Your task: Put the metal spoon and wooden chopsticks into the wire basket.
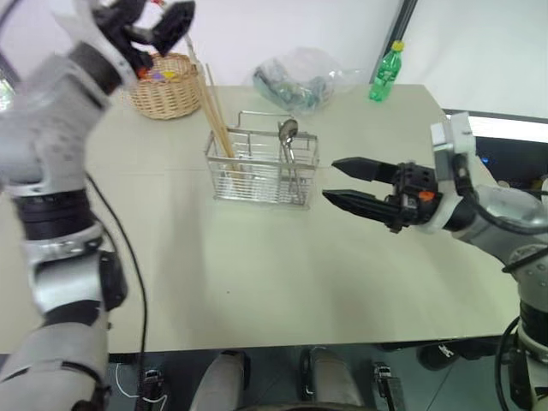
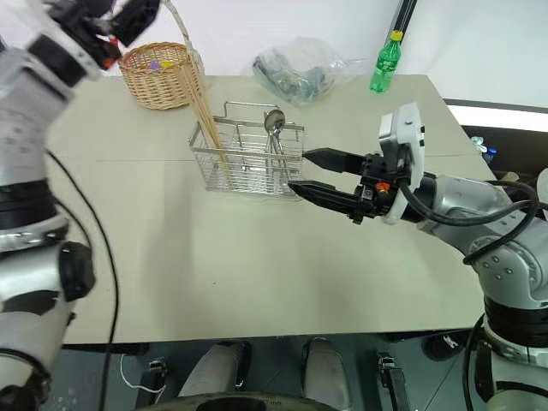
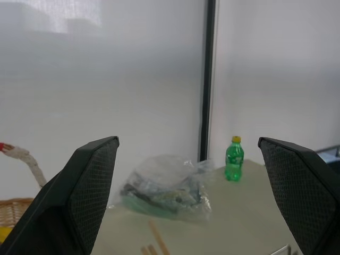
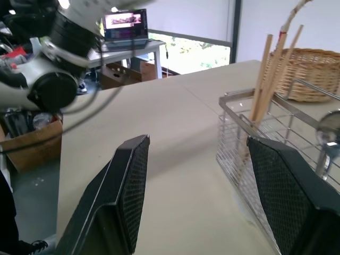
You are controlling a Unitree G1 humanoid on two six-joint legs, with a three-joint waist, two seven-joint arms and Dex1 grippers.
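Silver wire basket, mid-bench: holds the wooden chopsticks, leaning in its left compartment, and the metal spoon, upright, bowl up, further right. Task judged complete. Left tool: raised over the basket, jaws wide, empty. Right tool: beside the basket, jaws parted, empty. Chopstick count unclear; lower ends blurred by wire.

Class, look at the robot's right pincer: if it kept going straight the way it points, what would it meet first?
Most likely the wire basket. The right pincer, open and empty, points level across the table at the basket's near end; exact depth is hard to judge.
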